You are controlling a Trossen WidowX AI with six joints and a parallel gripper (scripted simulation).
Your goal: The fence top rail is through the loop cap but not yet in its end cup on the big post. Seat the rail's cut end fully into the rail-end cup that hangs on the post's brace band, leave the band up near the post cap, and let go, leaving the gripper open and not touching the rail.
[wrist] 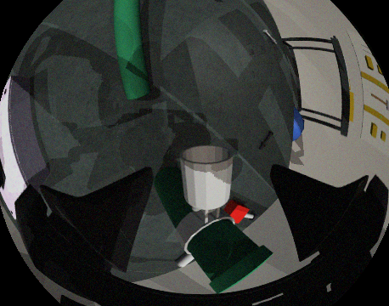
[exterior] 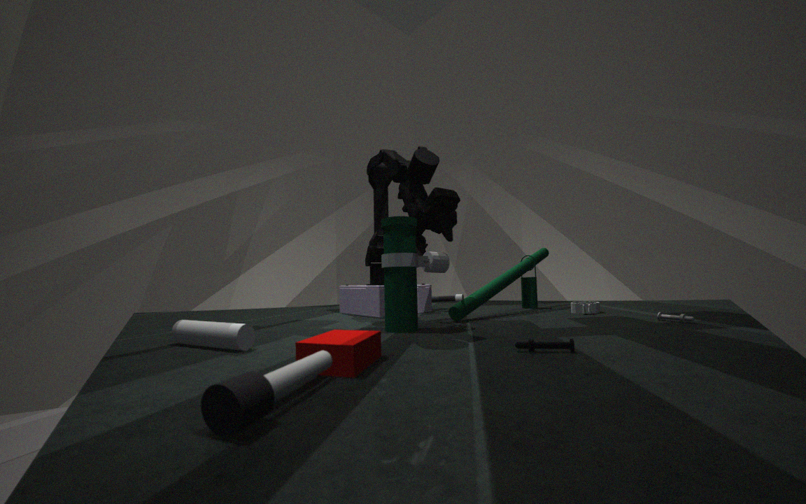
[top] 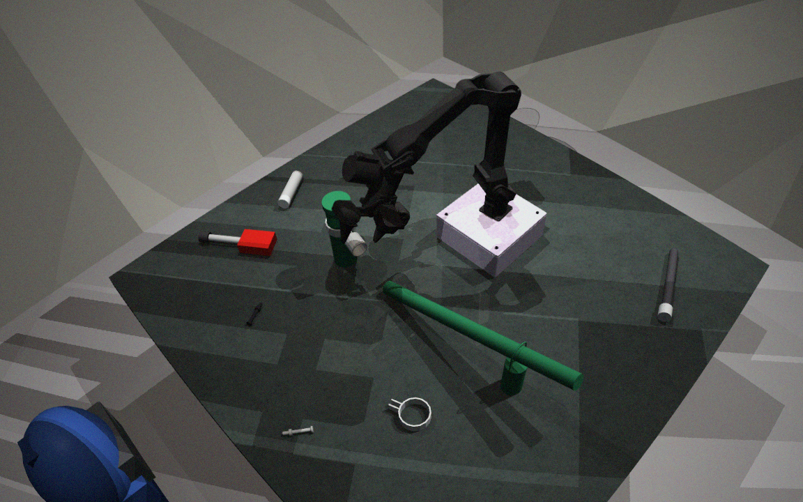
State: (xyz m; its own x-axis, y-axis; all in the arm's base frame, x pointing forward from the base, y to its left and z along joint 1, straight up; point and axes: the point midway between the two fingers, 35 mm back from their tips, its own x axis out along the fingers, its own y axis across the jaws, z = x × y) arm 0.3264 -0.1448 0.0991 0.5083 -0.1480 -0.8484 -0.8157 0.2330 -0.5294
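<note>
A robot's gripper [top: 362, 237] [wrist: 214, 172], fingers spread wide and holding nothing, hovers near a white cup [top: 356, 244] [exterior: 436, 262] [wrist: 206, 183] on a green post [top: 343, 252] [exterior: 400, 294] [wrist: 223, 246], while the green rail [top: 454, 316] [exterior: 498, 285] [wrist: 129, 51] slants down through a loop [top: 521, 344] [exterior: 534, 268], its lower end apart from the cup.

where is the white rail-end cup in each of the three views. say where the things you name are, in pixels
Top: left of centre, on the upright green post [top: 344, 252] [exterior: 400, 294] [wrist: 226, 244], just below the black gripper [top: 362, 236] [wrist: 214, 172].
Exterior: near centre, right of the post.
Wrist: below centre, between the fingers, the white cylindrical cup [top: 357, 243] [exterior: 436, 262] [wrist: 206, 184] mouth up.
Shared landmark: red block [top: 257, 242] [exterior: 344, 352] [wrist: 237, 211].
</note>
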